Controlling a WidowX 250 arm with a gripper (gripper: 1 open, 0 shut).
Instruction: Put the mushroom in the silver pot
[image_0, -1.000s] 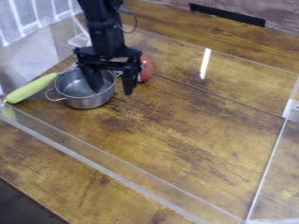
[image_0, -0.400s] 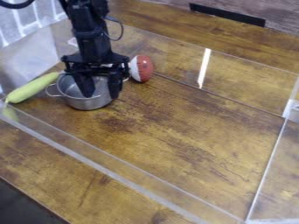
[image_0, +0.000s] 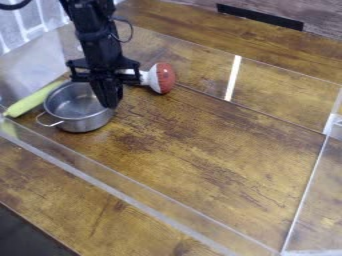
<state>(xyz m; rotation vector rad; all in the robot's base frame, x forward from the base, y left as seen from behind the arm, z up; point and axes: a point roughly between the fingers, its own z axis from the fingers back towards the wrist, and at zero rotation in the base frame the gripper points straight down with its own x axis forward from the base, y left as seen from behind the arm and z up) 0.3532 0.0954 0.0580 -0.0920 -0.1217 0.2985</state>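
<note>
The mushroom (image_0: 160, 77), with a red cap and a whitish stem, lies on its side on the wooden table, to the right of the arm. The silver pot (image_0: 70, 108) stands at the left with a loop handle toward the front left. My gripper (image_0: 107, 97) points straight down at the pot's right rim. Its black fingers are drawn together there and seem to pinch the rim. The mushroom is apart from the gripper, a short way to its right.
A yellow-green corn cob (image_0: 24, 104) lies left of the pot by the clear wall. Clear plastic walls (image_0: 120, 190) fence the table along the front and right. Bare wood stretches across the middle and right.
The fingers stood wide apart around the pot and have now shut at its right rim. The gripper moved left, and the pot slid left and a little toward the front with it.
</note>
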